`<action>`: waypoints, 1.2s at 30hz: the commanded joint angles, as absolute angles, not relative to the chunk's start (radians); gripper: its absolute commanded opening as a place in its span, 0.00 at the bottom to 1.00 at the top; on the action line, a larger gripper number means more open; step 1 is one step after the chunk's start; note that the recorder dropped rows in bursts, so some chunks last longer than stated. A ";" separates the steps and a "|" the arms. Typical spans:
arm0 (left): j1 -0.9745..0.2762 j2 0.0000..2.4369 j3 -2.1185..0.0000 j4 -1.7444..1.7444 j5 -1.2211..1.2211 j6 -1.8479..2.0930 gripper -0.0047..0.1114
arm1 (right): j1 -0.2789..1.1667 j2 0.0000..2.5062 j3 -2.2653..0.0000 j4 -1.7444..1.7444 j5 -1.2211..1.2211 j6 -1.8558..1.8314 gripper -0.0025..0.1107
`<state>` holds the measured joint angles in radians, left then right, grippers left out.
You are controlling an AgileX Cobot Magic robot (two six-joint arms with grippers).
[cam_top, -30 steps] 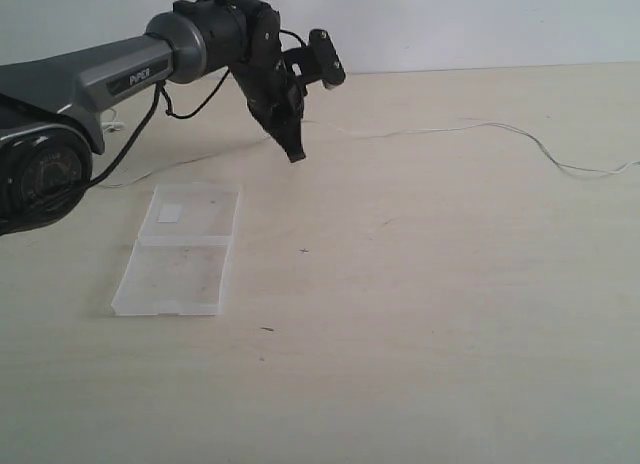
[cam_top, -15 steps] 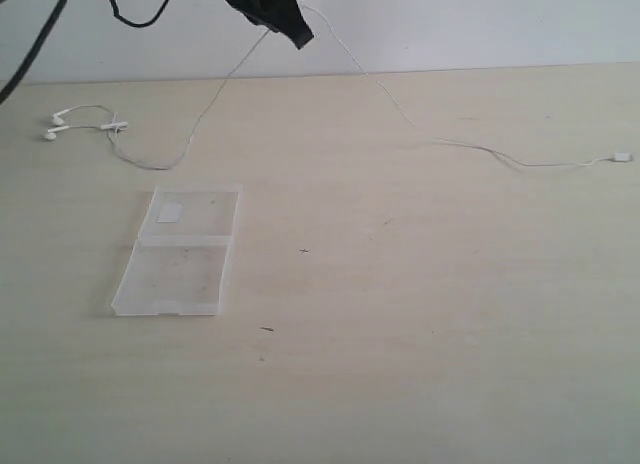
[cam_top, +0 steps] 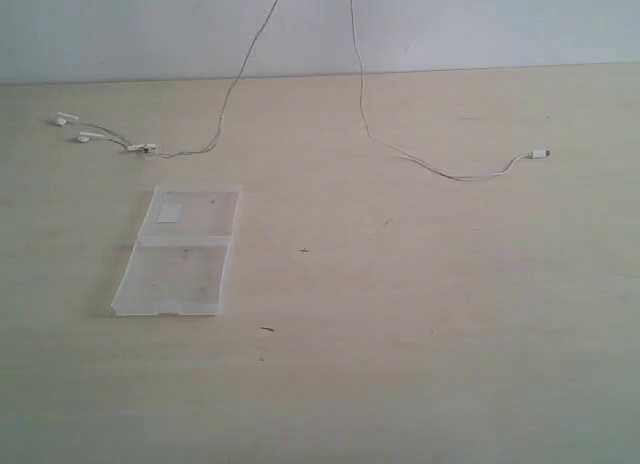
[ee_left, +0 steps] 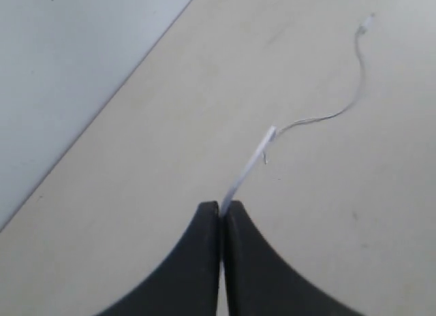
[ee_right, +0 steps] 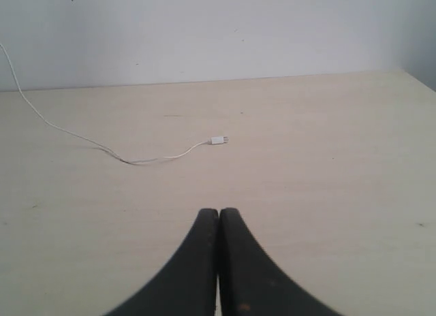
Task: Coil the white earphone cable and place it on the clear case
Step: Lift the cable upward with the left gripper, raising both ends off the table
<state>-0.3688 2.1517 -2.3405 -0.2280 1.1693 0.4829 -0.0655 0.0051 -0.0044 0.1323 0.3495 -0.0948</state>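
White earphone cable (cam_top: pixel 361 94) hangs in a tall loop over the bench (cam_top: pixel 420 344), and both strands run out the top of the exterior view. The clear case (cam_top: pixel 178 252) lies open and bare, well apart from the wire. Left gripper (ee_left: pixel 223 210) is pinching the cable mid-length, while the right gripper (ee_right: pixel 219 212) is pressed together on nothing. Earbuds (cam_top: pixel 75 127) and plug (cam_top: pixel 541 153) rest on the bench at opposite ends. This looks like the gathering step, with no coil formed yet. Next, the right gripper likely has to open and catch a strand.
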 commanded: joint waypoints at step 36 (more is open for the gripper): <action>-0.459 1.663 -2.339 -0.416 1.065 0.515 0.04 | -0.070 0.000 0.000 0.130 0.335 -0.102 0.02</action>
<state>-0.4568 1.6993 -2.3405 -0.4071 1.1200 0.5192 -0.0655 0.0051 -0.0044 0.1323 0.3495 -0.0948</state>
